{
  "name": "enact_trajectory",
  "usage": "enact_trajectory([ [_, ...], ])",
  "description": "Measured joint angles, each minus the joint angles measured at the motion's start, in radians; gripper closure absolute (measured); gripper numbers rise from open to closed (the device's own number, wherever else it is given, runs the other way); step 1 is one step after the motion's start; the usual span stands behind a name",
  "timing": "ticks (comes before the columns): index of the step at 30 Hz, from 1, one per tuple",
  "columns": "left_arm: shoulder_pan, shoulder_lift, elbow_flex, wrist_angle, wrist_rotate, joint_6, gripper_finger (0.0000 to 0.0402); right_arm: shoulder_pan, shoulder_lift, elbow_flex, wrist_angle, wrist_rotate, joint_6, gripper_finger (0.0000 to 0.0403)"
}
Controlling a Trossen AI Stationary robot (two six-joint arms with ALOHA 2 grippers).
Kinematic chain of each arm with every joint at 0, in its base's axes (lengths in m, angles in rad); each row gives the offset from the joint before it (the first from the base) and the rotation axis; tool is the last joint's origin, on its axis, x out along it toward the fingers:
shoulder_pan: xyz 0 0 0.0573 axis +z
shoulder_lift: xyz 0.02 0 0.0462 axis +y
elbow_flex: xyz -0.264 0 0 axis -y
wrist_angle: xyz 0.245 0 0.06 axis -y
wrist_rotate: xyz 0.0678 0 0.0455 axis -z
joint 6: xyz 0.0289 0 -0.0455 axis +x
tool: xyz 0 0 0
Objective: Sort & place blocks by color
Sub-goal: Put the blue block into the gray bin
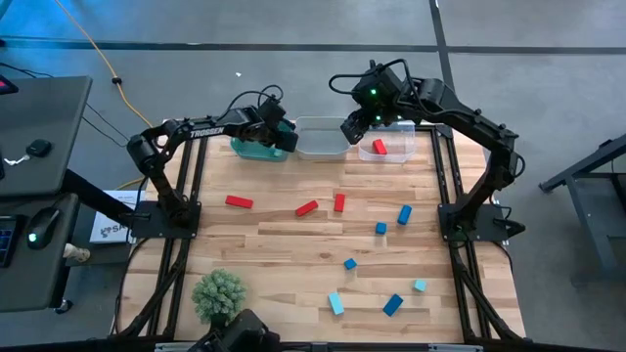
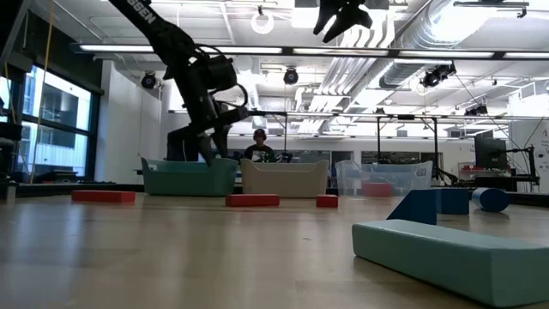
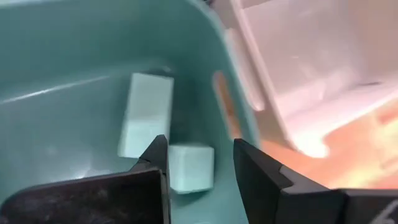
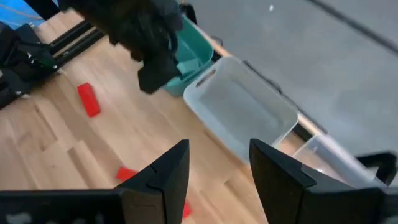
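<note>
Nearest the low camera, lower right of frame: a long light teal bar (image 2: 455, 249), matte, square-edged, flat on pale wood-plank table (image 1: 293, 244).

Left gripper (image 3: 199, 165) over the teal bin (image 1: 256, 149), upper left of centre in the high view. Fingers parted, gripping nothing; a small light teal cube (image 3: 191, 168) shows between the tips, lying on the bin floor. Just beside it a longer teal bar (image 3: 146, 115), also on the floor. Bin glossy plastic, rounded rim.

Outward: cream empty-looking bin (image 1: 321, 139) touching the teal one, then a third, clear bin (image 1: 396, 147) with a red block (image 1: 380, 147) inside.

Right gripper (image 4: 217, 171) hangs high above the cream and clear bins, fingers apart, empty.

Loose on table: three red bars mid-frame (image 1: 240, 202) (image 1: 307, 207) (image 1: 339, 202); blue blocks right of centre (image 1: 404, 214) (image 1: 381, 228) (image 1: 350, 263) (image 1: 392, 305); teal pieces lower right (image 1: 335, 303) (image 1: 420, 286). Green spiky ball (image 1: 218, 293) lower left.
</note>
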State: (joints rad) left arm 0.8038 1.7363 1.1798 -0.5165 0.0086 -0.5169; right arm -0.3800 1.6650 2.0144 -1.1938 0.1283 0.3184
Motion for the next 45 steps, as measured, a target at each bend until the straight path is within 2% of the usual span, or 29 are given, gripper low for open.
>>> enact_trajectory([
  [5,0.017,-0.001,0.068,-0.055,0.071,0.054,0.0309,0.044,0.0,0.0,-0.04,-0.001,0.056,0.0245],
  [12,0.021,-0.001,0.155,-0.156,0.075,0.138,0.031,0.147,0.0,0.0,-0.074,0.042,0.166,0.0245],
  [21,0.021,-0.001,0.283,-0.255,0.101,0.268,0.0311,0.302,0.0,0.0,-0.256,0.066,0.409,0.0245],
  [31,0.011,-0.002,0.423,-0.3,0.203,0.38,0.0311,0.44,0.0,0.0,-0.38,0.042,0.619,0.0245],
  [38,-0.024,-0.003,0.484,-0.375,0.275,0.413,0.0312,0.545,0.0,0.0,-0.377,0.054,0.806,0.0245],
  [45,-0.079,-0.003,0.531,-0.46,0.28,0.476,0.0312,0.617,0.005,0.0,-0.377,0.046,0.915,0.0239],
])
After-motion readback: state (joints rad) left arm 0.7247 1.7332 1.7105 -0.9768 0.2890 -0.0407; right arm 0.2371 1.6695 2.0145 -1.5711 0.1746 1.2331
